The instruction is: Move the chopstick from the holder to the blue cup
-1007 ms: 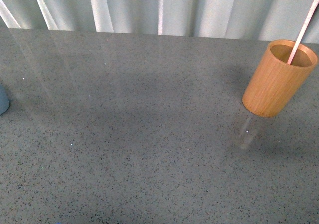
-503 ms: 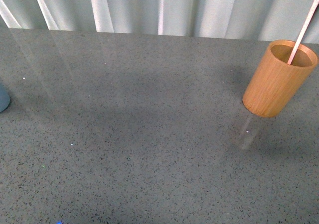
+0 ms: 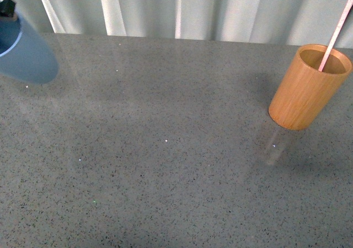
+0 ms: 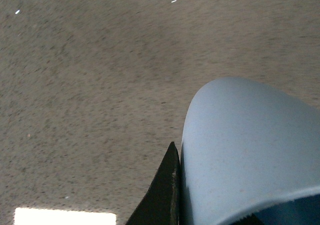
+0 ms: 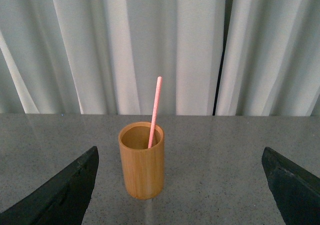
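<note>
**Grey desk (image 3: 165,165), two slips waiting**

My left tool (image 4: 245,185) clamps the blue cup (image 3: 27,55), tilted above the desk's far left. My right tool (image 5: 180,152) gapes empty before the holder (image 5: 142,170), far right, where the chopstick (image 5: 155,110) leans. The blue cup may slide free; the thin chopstick may twist from a pinch.

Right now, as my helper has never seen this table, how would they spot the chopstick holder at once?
On the grey speckled table, look far right, near the white curtain. The holder stands there: an orange-brown wooden cylinder with one chopstick leaning inside, unlike the blue cup.
</note>
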Action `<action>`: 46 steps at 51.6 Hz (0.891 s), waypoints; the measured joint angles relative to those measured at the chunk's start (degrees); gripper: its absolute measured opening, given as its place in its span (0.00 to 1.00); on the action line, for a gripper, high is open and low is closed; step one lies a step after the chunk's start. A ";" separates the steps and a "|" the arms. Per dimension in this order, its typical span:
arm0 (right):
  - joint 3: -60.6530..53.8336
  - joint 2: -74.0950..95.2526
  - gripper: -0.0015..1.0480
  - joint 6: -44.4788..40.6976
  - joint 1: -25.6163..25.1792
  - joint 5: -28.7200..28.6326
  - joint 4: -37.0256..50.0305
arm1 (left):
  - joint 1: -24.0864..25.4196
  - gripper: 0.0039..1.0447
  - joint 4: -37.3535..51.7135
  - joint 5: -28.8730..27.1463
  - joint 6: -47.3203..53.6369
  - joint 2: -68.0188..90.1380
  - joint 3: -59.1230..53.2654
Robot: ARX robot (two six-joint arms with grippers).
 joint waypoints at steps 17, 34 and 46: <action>0.00 0.00 0.90 0.00 0.00 0.00 0.00 | -22.12 0.03 -0.35 -3.41 -5.79 -1.77 -0.13; 0.00 0.00 0.90 0.00 0.00 0.00 0.00 | -32.39 0.03 1.73 -7.87 -8.33 7.08 -0.44; 0.00 0.00 0.90 0.02 0.00 0.00 0.00 | -33.14 0.03 1.97 -9.94 -7.61 12.02 1.77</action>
